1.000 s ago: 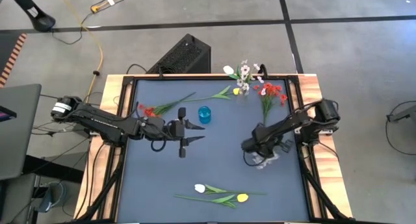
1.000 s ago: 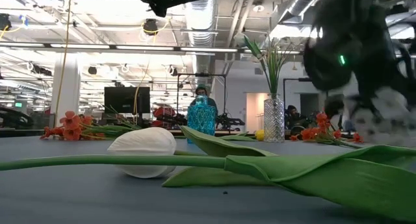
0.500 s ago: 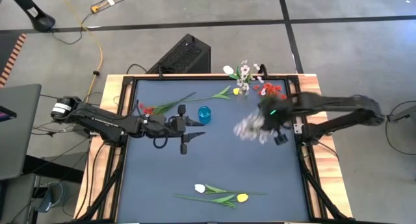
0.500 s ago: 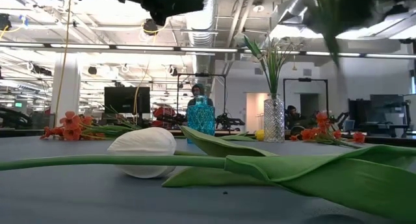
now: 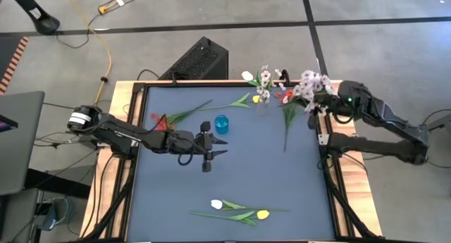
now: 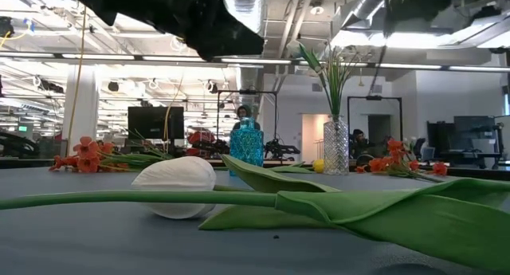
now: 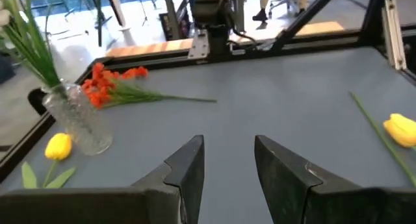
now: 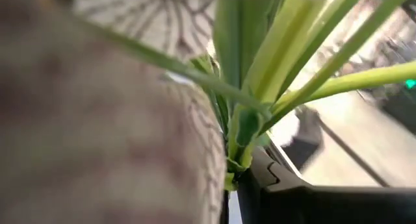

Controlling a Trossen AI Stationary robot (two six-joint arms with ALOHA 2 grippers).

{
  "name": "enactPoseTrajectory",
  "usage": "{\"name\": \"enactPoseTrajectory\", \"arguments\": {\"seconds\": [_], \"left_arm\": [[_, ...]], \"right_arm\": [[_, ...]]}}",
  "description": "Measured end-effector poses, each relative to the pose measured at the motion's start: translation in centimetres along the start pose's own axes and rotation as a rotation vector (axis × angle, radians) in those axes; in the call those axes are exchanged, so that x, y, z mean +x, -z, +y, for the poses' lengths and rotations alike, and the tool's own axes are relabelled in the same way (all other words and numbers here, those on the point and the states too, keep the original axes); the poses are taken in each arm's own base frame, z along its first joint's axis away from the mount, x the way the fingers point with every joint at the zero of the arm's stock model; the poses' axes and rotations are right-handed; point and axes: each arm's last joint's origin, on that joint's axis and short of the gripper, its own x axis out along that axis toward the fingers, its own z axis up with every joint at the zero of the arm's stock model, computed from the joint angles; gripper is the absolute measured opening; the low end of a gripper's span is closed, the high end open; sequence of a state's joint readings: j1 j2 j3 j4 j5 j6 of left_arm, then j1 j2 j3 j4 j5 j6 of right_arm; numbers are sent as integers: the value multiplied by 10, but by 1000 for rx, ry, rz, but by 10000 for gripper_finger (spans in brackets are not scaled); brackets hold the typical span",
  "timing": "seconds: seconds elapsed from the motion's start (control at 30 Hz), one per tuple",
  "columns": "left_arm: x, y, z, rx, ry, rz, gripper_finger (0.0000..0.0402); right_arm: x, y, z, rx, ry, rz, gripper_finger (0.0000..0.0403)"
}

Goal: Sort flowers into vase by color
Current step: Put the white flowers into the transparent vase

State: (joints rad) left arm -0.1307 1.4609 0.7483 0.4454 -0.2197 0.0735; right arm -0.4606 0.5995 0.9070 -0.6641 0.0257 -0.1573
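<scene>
My right gripper (image 5: 324,102) is shut on a spray of small white-pink blossoms (image 5: 311,83), held in the air over the table's far right corner, just right of the clear glass vase (image 5: 263,96). That vase holds white flowers. My left gripper (image 5: 213,146) is open and empty at mid-table, near side of the small blue vase (image 5: 222,123). Red blossom clusters lie flat at the far left (image 5: 161,120) and the far right (image 5: 290,99). A yellow tulip (image 5: 256,99) lies by the clear vase. A white tulip (image 5: 217,204) and a yellow tulip (image 5: 263,215) lie near the front edge. My right gripper holds the spray by its bundle of green stems (image 8: 242,136), which runs up past a dark finger (image 8: 273,188). The second finger is hidden behind the blurred stems and blossoms. The spray is lifted clear of the table, its blossoms toward the clear vase.
The table has a raised wooden and metal frame (image 5: 331,151) around the dark mat. A black box (image 5: 201,60) stands behind the far edge. The mat between the blue vase and the front tulips is bare (image 5: 246,172). A person shows far off in the low view (image 6: 245,114).
My right gripper has risen from the mat at the table's right middle with the spray. It has swung toward the far right corner, beside the clear vase, lifting the spray clear. My left gripper has shifted slightly toward the table's right.
</scene>
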Motion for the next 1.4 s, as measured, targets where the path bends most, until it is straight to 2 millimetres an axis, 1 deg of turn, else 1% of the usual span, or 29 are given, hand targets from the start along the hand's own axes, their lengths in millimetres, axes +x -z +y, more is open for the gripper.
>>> {"name": "enactPoseTrajectory", "arguments": {"seconds": [0.13, 0.27, 0.33, 0.43, 0.47, 0.6, 0.7, 0.8, 0.97, 1.13, 1.27, 1.4], "left_arm": [[0, -2, 0, 1, 4, -19, 125], [0, -3, -1, 3, 27, -27, 125], [0, -3, -1, 3, 31, -27, 125], [0, -3, -1, 2, 33, -30, 125], [0, -3, -1, -3, 34, -30, 125], [0, -2, -3, -12, 63, -25, 125], [-1, -2, -5, -3, 74, -25, 125], [-1, -3, -5, 11, 74, -28, 125], [-1, -3, -5, 10, 71, -30, 125], [-1, -3, -4, 17, 57, -27, 125], [-1, -2, -4, 18, 58, -23, 125], [-1, -2, -4, 18, 58, -23, 125]], "right_arm": [[0, 7, -14, 57, 122, 70, 32], [8, 9, -33, 115, 220, 101, 32], [13, 8, -44, 145, 188, 72, 32], [21, 7, -64, 196, 61, -9, 32], [22, 7, -71, 214, 46, -25, 32], [28, 21, -101, 325, 57, 2, 31], [37, 27, -114, 403, -56, -22, 31], [47, 28, -117, 426, -124, -22, 31], [60, 23, -113, 381, -150, -30, 31], [65, 15, -108, 336, -148, -58, 31], [67, 15, -106, 332, -109, -44, 31], [69, 14, -105, 330, -115, -40, 31]]}}
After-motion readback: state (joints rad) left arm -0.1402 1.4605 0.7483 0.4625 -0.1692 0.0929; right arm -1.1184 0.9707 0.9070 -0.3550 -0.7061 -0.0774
